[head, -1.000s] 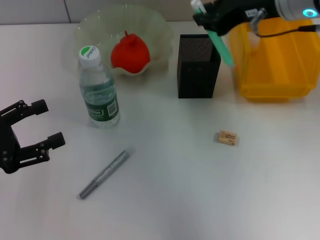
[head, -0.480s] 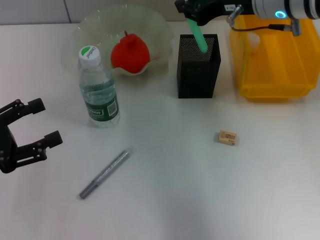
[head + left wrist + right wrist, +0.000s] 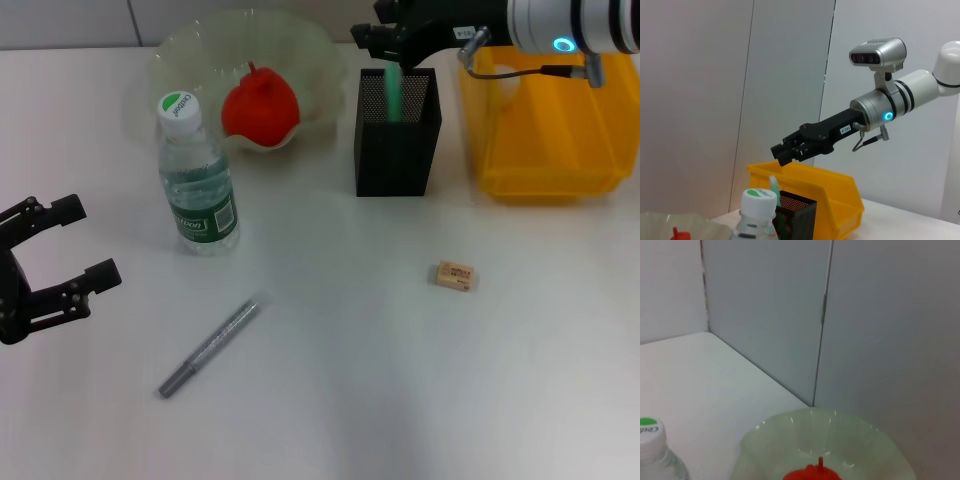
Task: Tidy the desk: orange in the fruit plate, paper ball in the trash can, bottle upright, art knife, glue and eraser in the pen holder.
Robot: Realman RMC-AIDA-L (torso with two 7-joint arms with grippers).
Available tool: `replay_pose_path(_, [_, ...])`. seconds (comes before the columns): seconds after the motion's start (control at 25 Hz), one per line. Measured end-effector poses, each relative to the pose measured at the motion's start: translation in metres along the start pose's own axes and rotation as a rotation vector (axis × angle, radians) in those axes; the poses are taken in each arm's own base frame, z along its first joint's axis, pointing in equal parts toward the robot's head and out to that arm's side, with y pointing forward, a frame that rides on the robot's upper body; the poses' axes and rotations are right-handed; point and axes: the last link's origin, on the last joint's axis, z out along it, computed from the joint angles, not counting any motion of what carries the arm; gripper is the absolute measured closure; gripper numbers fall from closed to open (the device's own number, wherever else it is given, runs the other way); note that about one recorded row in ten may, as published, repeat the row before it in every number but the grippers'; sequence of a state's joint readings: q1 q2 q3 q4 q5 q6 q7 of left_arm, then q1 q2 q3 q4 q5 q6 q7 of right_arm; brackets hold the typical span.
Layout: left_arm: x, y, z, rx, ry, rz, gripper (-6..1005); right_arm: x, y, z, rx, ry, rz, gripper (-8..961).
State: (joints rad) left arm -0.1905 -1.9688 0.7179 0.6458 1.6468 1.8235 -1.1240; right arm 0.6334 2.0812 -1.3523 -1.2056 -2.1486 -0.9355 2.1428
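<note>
**Glue stick in the mesh cup**

While the left claw hangs spread at the counter's left edge, the slim mint-green glue stick stands in the square black mesh pen holder; the right claw, whose grip I cannot tell, hovers above it.

faint unreadable printing on bottle cap and label, eraser, arm tag

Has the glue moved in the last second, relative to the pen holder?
Yes. The glue went from hanging tilted near the trash can leftward and down into the pen holder, standing upright under the right gripper.
</note>
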Motion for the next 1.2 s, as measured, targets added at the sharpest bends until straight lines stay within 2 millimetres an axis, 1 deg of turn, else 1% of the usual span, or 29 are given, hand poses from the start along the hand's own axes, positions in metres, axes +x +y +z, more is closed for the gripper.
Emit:
replay_pose_path(0.04, [0.0,0.0,0.001,-0.002,0.0,0.0,122,-0.001,0.001,-0.002,-0.008,0.002,0.001,707])
replay_pose_path(0.08, [0.0,0.0,0.001,-0.002,0.0,0.0,122,-0.003,0.003,-0.009,-0.029,0.007,0.002,669])
replay_pose_path(0.12, [0.0,0.0,0.001,-0.002,0.0,0.0,122,-0.003,0.003,-0.009,-0.029,0.007,0.002,631])
replay_pose_path(0.2, [0.001,-0.001,0.002,-0.005,0.001,0.0,122,-0.007,0.007,-0.017,-0.057,0.038,0.009,556])
replay_pose_path(0.24, [0.001,-0.001,0.002,-0.005,0.001,0.0,122,-0.008,0.009,-0.022,-0.073,0.073,0.01,518])
replay_pose_path(0.28, [0.001,-0.001,0.002,-0.005,0.001,0.001,122,-0.009,0.015,-0.03,-0.101,0.159,0.009,480])
replay_pose_path(0.32, [0.001,-0.001,0.002,-0.005,0.001,0.001,122,-0.009,0.015,-0.03,-0.101,0.159,0.009,477])
replay_pose_path(0.48, [0.002,-0.002,0.002,-0.008,0.001,0.005,122,-0.01,0.027,-0.044,-0.146,0.368,-0.01,465])
replay_pose_path(0.6, [0.002,-0.002,0.003,-0.008,0.001,0.005,122,-0.004,0.037,-0.048,-0.195,0.557,-0.009,456])
replay_pose_path(0.64, [0.002,-0.002,0.003,-0.008,0.002,0.005,122,-0.001,0.038,-0.047,-0.203,0.601,-0.005,456])
replay_pose_path(0.68, [0.003,-0.002,0.004,-0.008,0.003,0.005,122,0.007,0.041,-0.045,-0.209,0.689,-0.003,456])
replay_pose_path(0.72, [0.003,-0.002,0.004,-0.008,0.003,0.005,122,0.007,0.041,-0.045,-0.209,0.689,-0.003,457])
replay_pose_path(0.84, [0.003,-0.002,0.004,-0.009,0.005,0.005,122,0.021,0.046,-0.037,-0.206,0.782,-0.027,458])
replay_pose_path(1.04, [0.004,-0.003,0.006,-0.015,0.007,-0.002,122,0.039,0.053,-0.023,-0.214,0.841,-0.058,461])
replay_pose_path(1.08, [0.004,-0.003,0.007,-0.016,0.007,-0.003,122,0.044,0.055,-0.017,-0.209,0.848,-0.076,461])
replay_pose_path(1.12, [0.004,-0.003,0.007,-0.017,0.007,-0.003,122,0.044,0.055,-0.017,-0.209,0.848,-0.076,462])
replay_pose_path(1.2, [0.004,-0.003,0.007,-0.017,0.007,-0.003,122,0.049,0.057,-0.011,-0.196,0.861,-0.102,463])
